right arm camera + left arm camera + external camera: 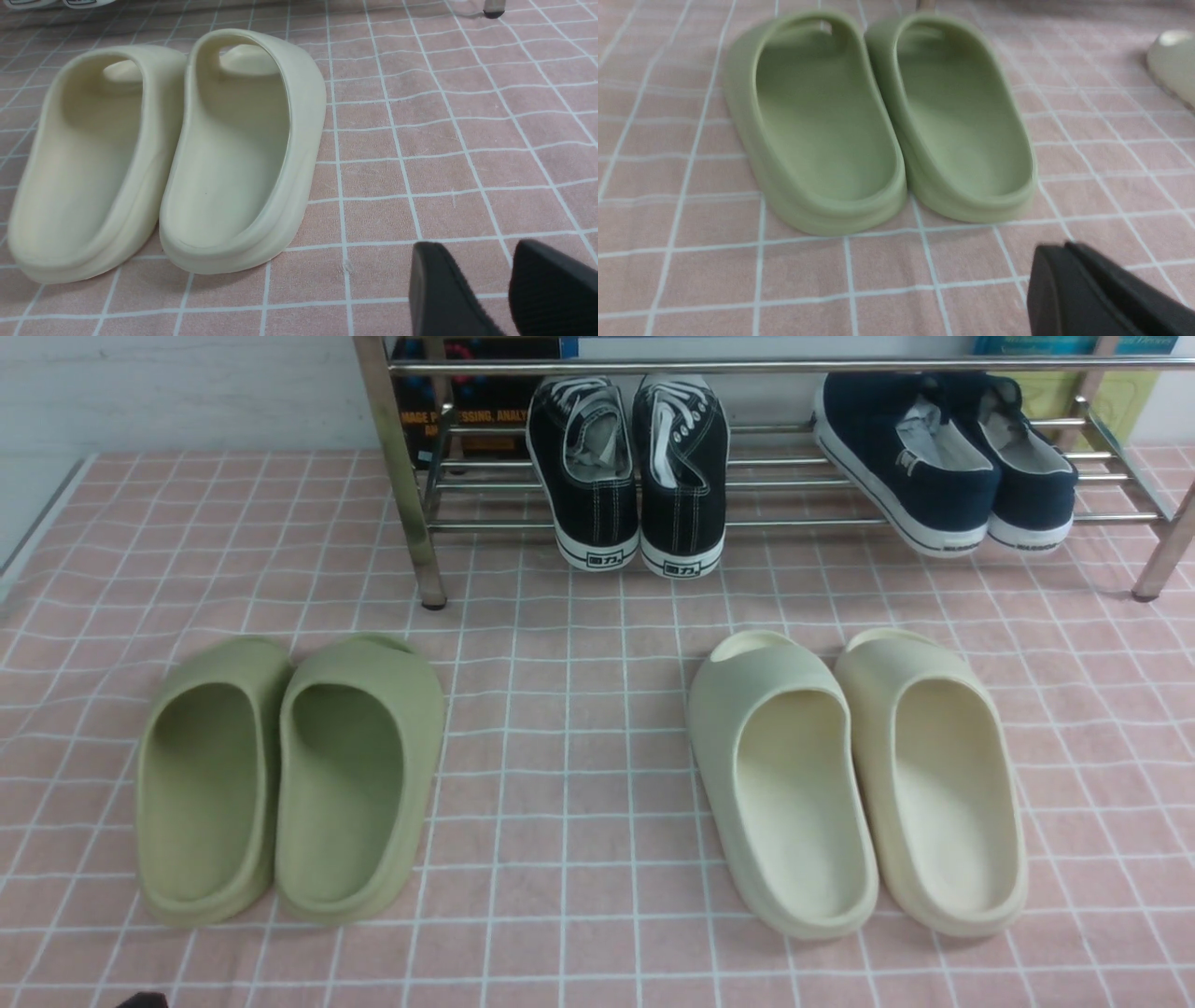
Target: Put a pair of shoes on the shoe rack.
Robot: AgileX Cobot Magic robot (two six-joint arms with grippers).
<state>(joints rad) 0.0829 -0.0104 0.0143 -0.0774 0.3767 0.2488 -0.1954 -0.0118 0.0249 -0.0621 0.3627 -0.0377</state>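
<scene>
Jaws first: left gripper [1069, 249] pinched shut, right gripper [486, 261] part open, both empty, low over my bench [579, 859]. Beyond the green slides [289, 775] and cream slides [859, 775], sneakers [627, 476] already sit on the rack [401, 476], so I'd stay clear.

Green slides [289, 775], cream slides [859, 779], navy slip-ons [943, 457]

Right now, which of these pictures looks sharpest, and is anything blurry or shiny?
Front view: sharpest; even light, with glints on the shoe rack bars. Left wrist view: soft and smeared, the green slides have fuzzy edges and the left tool is a dark blur. Right wrist view: the cream slides are fairly crisp with faint shadows beneath; the right tool looks soft.
</scene>
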